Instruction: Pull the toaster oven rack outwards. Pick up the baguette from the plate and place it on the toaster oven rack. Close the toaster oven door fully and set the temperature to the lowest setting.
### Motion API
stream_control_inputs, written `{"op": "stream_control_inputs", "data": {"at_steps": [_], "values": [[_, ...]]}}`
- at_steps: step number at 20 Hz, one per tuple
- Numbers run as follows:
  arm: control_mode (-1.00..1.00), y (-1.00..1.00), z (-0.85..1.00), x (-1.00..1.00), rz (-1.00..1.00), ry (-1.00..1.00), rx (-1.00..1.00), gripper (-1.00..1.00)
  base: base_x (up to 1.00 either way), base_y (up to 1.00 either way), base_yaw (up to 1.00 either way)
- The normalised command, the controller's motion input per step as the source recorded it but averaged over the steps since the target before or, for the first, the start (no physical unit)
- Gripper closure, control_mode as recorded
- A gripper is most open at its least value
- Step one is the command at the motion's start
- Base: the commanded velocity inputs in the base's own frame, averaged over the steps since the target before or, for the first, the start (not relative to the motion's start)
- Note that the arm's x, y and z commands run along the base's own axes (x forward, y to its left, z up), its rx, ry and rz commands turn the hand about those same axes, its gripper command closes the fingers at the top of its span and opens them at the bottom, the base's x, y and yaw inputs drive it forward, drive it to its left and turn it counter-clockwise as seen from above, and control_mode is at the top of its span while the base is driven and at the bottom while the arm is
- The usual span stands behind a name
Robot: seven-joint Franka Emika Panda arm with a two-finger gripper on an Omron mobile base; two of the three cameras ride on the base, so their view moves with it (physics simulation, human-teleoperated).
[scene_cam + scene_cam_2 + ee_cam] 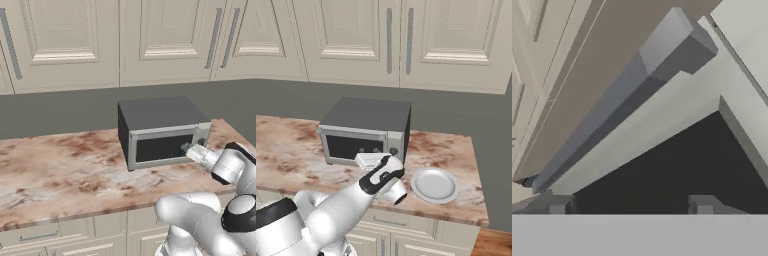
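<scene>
The toaster oven (160, 116) stands on the counter with its toaster oven door (162, 148) shut against the front. My gripper (188, 148) is right at the door's right end, by the control panel (202, 135). It also shows in the right base view (367, 155). In the hand view the fingertips (559, 206) stand wide apart and open, with the dark glass (662, 170) and the door's grey handle bar (612, 120) just beyond them. The white plate (421, 192) lies empty to the oven's right. The baguette and the toaster oven rack are hidden.
The marble counter (60, 170) stretches to the oven's left. Its front edge (456, 216) runs close to the plate, and its right end (480, 175) lies just past the plate. Wall cabinets (75, 40) hang above a grey backsplash.
</scene>
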Motion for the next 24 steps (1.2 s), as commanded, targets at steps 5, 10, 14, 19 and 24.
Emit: {"op": "stream_control_inputs", "data": {"at_steps": [5,10,14,19,24], "values": [[-1.00,0.50,1.00,0.43,-0.47,0.08,-0.19,-1.00,0.00,0.00,0.00],[-1.00,0.36,1.00,0.10,-0.47,0.05,-0.12,-1.00,0.00,0.00,0.00],[-1.00,-0.06,0.74,-0.17,-0.36,0.20,-0.01,-1.00,0.00,0.00,0.00],[-1.00,-0.56,0.89,-0.47,-0.27,0.21,0.00,-1.00,0.00,0.00,0.00],[-1.00,-0.64,0.75,-0.59,-0.23,0.29,0.00,-1.00,0.00,0.00,0.00]]}}
